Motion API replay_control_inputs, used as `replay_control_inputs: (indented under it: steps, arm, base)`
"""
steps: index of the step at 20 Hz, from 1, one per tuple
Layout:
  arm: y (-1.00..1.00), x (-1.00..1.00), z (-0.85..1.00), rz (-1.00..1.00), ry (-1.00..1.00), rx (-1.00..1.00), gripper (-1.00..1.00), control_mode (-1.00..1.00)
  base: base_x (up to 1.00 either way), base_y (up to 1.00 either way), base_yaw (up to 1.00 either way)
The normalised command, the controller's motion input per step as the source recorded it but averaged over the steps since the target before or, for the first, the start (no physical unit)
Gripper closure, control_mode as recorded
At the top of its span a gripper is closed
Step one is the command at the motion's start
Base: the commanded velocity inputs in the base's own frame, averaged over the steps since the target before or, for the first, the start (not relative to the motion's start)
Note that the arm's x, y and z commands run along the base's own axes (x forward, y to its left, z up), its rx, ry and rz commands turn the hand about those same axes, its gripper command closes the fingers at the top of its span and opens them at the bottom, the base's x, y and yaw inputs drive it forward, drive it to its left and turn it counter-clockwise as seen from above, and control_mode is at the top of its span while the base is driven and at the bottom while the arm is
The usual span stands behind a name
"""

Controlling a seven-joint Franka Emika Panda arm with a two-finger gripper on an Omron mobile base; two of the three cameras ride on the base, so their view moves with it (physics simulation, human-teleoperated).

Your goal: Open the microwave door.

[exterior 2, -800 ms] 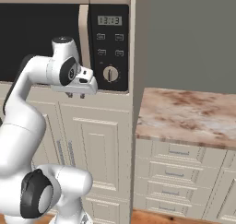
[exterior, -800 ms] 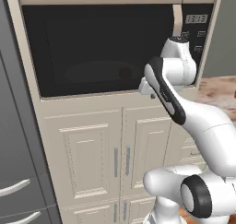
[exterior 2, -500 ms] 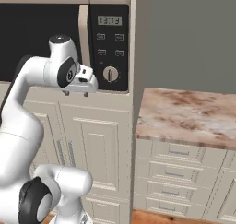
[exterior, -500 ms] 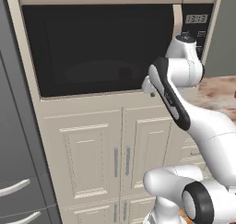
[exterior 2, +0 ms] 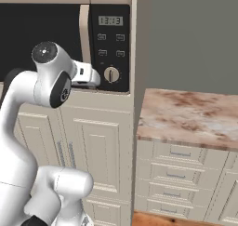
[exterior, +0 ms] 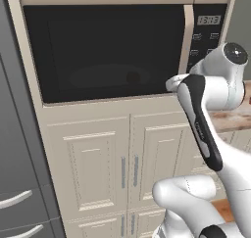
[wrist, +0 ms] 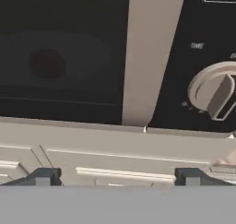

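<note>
The microwave (exterior: 208, 41) is built into cream cabinetry, with a black control strip (exterior 2: 110, 43) holding a display, buttons and a round knob (wrist: 214, 93). Its door (exterior: 105, 51), a wide black glass panel, is closed. A vertical beige handle (wrist: 147, 57) (exterior: 187, 38) (exterior 2: 84, 32) runs along the door's right edge. My gripper (wrist: 117, 178) (exterior 2: 93, 77) is open just in front of the handle's lower end, slightly below it, with nothing between the fingers. Both dark fingertips (wrist: 44, 177) stand wide apart, level with the cream ledge under the door.
Cream panelled cabinet doors (exterior: 122, 168) sit below the microwave. A marbled counter (exterior 2: 190, 116) over drawers extends to the right. A dark grey unit with curved handles (exterior: 17, 202) stands to the left.
The arm's elbow has swung to the right and the hand has edged closer to the lower end of the handle. The door stays closed.
</note>
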Motion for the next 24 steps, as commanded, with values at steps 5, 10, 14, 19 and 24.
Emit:
replay_control_inputs:
  steps: [5,10,14,19,24]
  arm:
    - [-0.05,0.0,0.89,-0.02,-0.26,0.0,-1.0,-1.0]
    - [-0.05,0.03,0.74,-0.11,-0.14,0.0,-1.0,-1.0]
    - [-0.28,0.03,0.44,-0.14,-0.12,0.0,-1.0,-1.0]
    - [-0.11,0.15,0.27,-0.04,-0.11,0.05,-1.0,-1.0]
    - [0.0,0.13,0.19,0.02,-0.01,0.11,-1.0,-1.0]
  base:
    - [0.0,0.0,0.0]
    - [0.0,0.0,0.0]
    - [0.0,0.0,0.0]
    - [0.0,0.0,0.0]
    - [0.0,0.0,0.0]
